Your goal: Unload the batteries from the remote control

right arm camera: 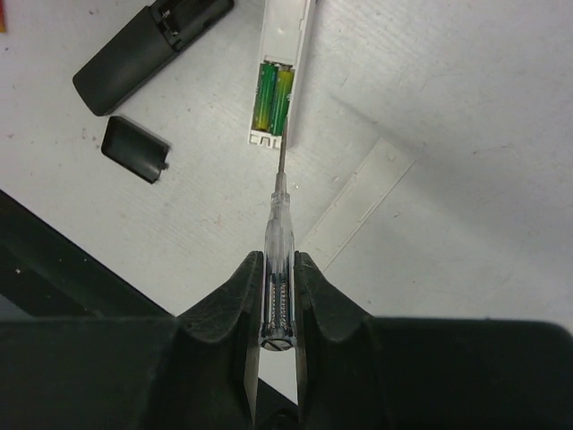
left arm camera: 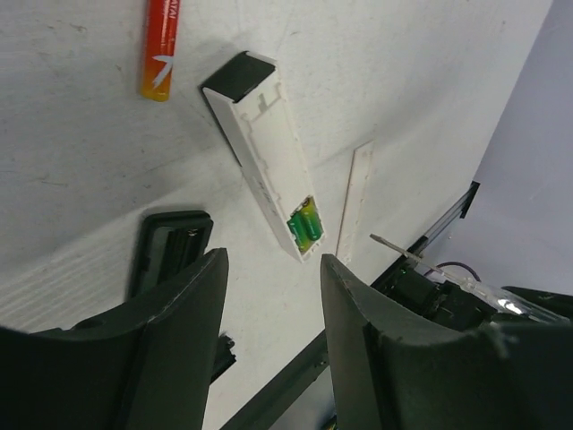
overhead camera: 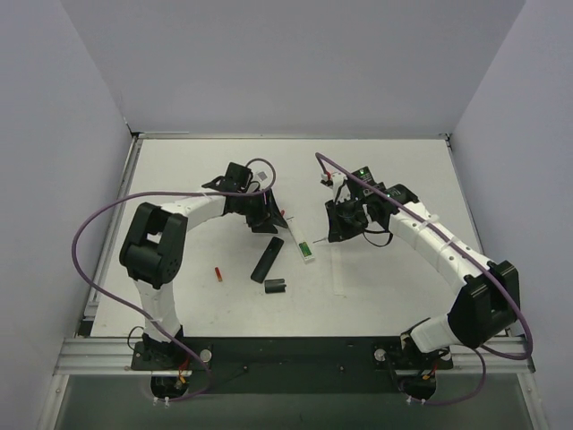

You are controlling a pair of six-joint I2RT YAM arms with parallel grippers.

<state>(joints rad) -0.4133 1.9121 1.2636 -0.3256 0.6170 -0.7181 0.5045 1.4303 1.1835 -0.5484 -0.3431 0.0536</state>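
So the two green batteries (right arm camera: 273,97) are still sitting side by side in the open bay at one end of the white remote (left arm camera: 264,148), which lies flat on the tabletop (overhead camera: 385,170) between the two arms. The right claw (right arm camera: 276,260) is clamped tight on a clear-handled screwdriver (right arm camera: 279,206). The thin metal tip points straight at the battery end of that remote and looks right at its edge, though I honestly can't tell if it's touching. The left claw (left arm camera: 273,296) is partly open with nothing in it, hanging above the tabletop near both remotes. One red battery (overhead camera: 218,274) is loose on the tabletop, off to the left of the black remote (overhead camera: 267,258). The other red battery (left arm camera: 159,49) lies near the dark far end of the white remote. The black remote has its bay open too, and from the wrist views I can't make out anything inside it. Its little black cover (right arm camera: 134,148) lies just beside it, and the long white cover strip (right arm camera: 354,206) rests near the white remote on the right-arm side.
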